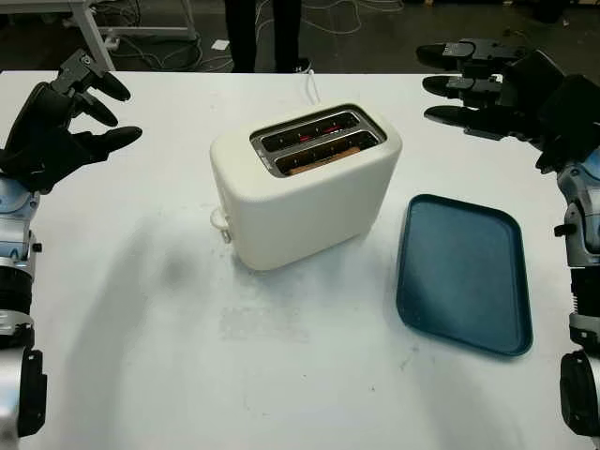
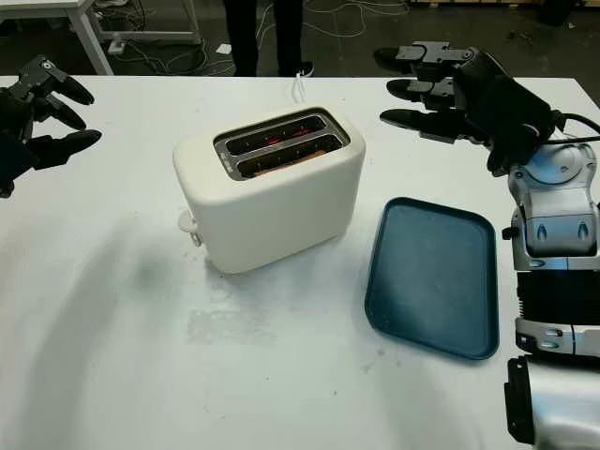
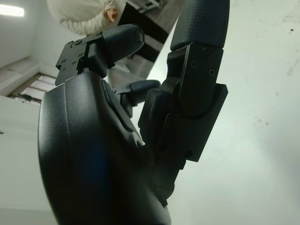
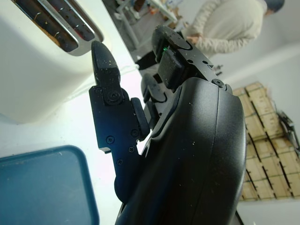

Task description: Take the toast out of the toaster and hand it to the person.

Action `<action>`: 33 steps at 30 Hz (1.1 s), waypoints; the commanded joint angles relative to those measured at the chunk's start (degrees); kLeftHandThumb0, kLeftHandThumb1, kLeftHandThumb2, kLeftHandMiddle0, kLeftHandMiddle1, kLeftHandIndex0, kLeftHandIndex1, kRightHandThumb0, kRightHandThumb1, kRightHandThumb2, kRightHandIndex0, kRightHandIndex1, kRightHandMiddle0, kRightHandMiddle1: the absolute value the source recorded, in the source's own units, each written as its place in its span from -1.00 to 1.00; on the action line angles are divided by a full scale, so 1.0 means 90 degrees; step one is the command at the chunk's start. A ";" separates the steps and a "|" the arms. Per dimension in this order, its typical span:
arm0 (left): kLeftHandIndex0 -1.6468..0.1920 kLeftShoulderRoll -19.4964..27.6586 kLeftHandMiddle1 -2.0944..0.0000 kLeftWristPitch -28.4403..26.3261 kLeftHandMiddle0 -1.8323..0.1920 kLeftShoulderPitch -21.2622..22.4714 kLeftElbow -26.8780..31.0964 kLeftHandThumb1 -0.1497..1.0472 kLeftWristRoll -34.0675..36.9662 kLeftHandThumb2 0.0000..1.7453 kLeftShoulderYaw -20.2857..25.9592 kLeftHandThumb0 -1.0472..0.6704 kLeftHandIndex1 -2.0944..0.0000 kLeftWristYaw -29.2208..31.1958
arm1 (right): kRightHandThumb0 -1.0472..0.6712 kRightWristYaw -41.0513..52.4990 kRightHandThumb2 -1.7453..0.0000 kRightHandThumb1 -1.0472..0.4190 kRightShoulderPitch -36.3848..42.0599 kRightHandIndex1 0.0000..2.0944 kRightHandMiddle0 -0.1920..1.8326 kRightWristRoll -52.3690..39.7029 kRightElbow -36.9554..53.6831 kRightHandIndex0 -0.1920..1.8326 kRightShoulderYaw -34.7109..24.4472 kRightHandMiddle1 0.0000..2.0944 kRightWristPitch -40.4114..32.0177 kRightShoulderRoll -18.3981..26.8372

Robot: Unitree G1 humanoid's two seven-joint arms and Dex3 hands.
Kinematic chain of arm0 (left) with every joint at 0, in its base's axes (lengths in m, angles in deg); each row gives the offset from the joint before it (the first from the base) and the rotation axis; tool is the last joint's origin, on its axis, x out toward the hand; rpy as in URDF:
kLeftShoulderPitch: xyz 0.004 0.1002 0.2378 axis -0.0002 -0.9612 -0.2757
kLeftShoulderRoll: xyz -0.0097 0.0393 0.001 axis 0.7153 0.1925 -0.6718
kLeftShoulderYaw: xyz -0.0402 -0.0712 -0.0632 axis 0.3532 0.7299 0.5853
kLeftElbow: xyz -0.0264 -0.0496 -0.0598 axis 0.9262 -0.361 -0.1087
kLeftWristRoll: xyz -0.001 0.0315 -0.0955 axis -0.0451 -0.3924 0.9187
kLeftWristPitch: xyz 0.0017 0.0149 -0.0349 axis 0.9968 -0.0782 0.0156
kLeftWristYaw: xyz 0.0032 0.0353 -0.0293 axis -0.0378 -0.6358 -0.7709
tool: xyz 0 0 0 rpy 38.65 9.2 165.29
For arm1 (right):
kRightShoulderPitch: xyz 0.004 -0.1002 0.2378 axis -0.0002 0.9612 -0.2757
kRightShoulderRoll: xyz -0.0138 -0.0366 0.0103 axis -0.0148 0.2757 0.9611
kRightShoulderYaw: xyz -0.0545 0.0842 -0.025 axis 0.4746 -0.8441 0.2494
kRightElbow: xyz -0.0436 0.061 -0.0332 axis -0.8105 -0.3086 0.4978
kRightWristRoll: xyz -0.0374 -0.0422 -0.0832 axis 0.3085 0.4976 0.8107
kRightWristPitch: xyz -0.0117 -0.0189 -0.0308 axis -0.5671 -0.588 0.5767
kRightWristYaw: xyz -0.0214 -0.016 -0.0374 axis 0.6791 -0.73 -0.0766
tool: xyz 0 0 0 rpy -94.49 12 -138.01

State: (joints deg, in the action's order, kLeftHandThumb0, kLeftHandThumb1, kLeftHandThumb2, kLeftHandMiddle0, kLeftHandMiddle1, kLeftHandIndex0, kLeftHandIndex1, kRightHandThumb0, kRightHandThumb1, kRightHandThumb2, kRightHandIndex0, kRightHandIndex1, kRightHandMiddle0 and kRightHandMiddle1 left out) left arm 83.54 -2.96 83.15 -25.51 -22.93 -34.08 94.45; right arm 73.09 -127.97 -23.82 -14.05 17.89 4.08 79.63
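White surface (image 1: 281,375), scuffed. Blue tray (image 1: 464,272) right of toaster (image 1: 300,187). Toast (image 1: 323,159) sits low in the near slot, seemingly one slice; light, crumbly, probably hot, so pinch its top edge gently. Left hand (image 1: 70,127) and right hand (image 1: 483,80) both open, empty, flanking the toaster. Person (image 2: 262,33) stands beyond the far edge; cables on floor.

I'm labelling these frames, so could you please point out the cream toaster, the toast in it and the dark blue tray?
Cream plastic toaster (image 1: 300,202): left eye view, front wall.
Brown toast (image 1: 323,157): left eye view, top edge in nearer slot.
Dark blue rectangular tray (image 1: 464,272): left eye view, bare floor.
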 commanded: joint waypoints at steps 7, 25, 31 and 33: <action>0.75 -0.0016 -0.63 0.0042 0.66 0.0023 0.0013 0.79 0.0010 -0.69 0.0006 -1.00 -0.61 -0.0055 | -0.18 0.0048 0.95 -0.83 0.0036 -0.97 -0.31 -0.0050 0.0012 -0.30 0.0015 -1.00 -0.0009 0.0042; 0.74 -0.0021 -0.61 0.0138 0.65 0.0016 -0.0040 0.79 0.0010 -0.68 0.0014 -1.00 -0.59 -0.0079 | -0.20 0.0007 0.97 -0.83 0.0043 -0.97 -0.31 -0.0041 0.0075 -0.28 0.0010 -1.00 -0.0142 0.0035; 0.74 -0.0018 -0.62 0.0104 0.65 0.0025 -0.0010 0.79 -0.0002 -0.68 0.0000 -1.00 -0.60 -0.0078 | -0.19 -0.0006 0.96 -0.82 0.0040 -0.96 -0.30 0.0005 0.0081 -0.28 0.0040 -0.99 -0.0064 0.0028; 0.74 -0.0030 -0.62 0.0055 0.65 0.0032 0.0014 0.79 0.0033 -0.68 0.0014 -1.00 -0.60 -0.0060 | -0.19 0.0007 0.97 -0.83 0.0022 -0.97 -0.30 -0.0014 0.0048 -0.28 0.0030 -1.00 -0.0024 0.0019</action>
State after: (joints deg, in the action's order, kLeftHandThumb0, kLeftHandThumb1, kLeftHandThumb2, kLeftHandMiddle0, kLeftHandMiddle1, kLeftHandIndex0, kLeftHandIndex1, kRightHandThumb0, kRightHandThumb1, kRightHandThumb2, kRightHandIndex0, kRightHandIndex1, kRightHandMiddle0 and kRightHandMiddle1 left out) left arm 83.54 -2.60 83.15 -25.82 -22.96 -34.08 94.28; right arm 73.10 -127.97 -23.75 -13.94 17.93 3.56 79.63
